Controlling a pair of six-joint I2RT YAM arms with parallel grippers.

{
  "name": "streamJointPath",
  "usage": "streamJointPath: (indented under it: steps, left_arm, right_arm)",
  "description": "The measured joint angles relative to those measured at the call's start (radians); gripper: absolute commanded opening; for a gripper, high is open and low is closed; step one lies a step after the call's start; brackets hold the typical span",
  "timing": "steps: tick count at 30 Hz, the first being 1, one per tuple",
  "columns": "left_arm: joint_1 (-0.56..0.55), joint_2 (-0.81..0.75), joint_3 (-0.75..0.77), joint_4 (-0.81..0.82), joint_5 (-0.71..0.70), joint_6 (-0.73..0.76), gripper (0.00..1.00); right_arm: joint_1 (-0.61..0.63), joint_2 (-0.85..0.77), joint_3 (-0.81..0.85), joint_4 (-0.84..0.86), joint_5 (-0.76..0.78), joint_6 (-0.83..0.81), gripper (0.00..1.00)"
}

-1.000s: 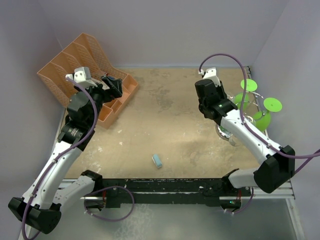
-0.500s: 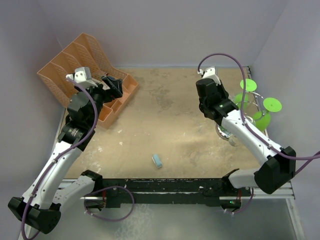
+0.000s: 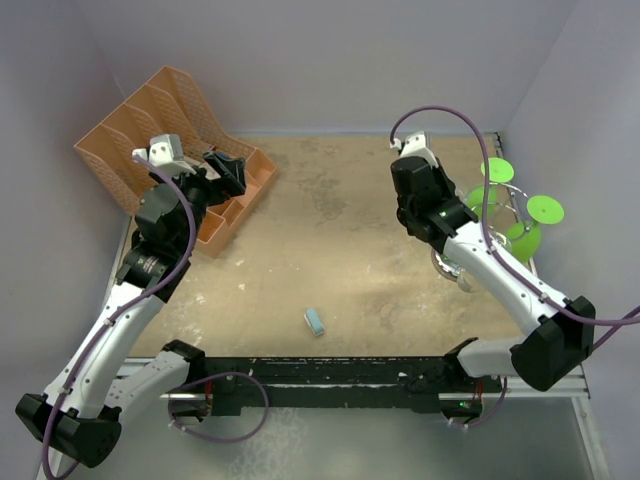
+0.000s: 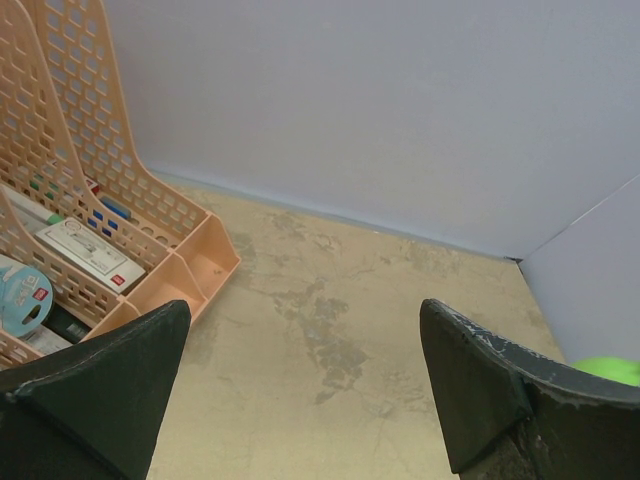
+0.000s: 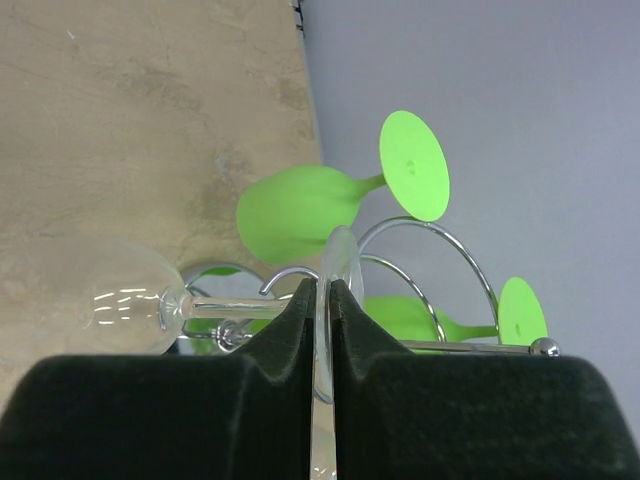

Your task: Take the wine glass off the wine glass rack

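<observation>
The wine glass rack [image 5: 443, 236] is a chrome wire stand at the table's far right; it also shows in the top view [image 3: 508, 203]. Two green glasses [image 5: 300, 208] [image 5: 418, 318] hang on it. A clear wine glass [image 5: 122, 296] hangs upside down with its stem upright beside the wire loops. My right gripper [image 5: 322, 302] is shut on that glass's round foot [image 5: 340, 258]. In the top view the clear glass [image 3: 452, 268] shows under the right arm. My left gripper [image 4: 300, 390] is open and empty, above the floor near the orange organizer, far from the rack.
An orange plastic file organizer [image 3: 160, 118] with small items stands at the back left, also in the left wrist view [image 4: 90, 200]. A small blue object [image 3: 315, 321] lies near the front middle. Walls close the back and the right, right behind the rack.
My right wrist has risen slightly, still shut on the glass's foot. The left arm has not moved.
</observation>
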Motion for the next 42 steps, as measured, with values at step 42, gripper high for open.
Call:
streamJointPath:
  steps: [42]
  left_arm:
    - [0.021, 0.06, 0.11, -0.301, 0.138, -0.221, 1.0]
  right_arm:
    - [0.021, -0.374, -0.322, 0.547, -0.834, 0.71, 0.0]
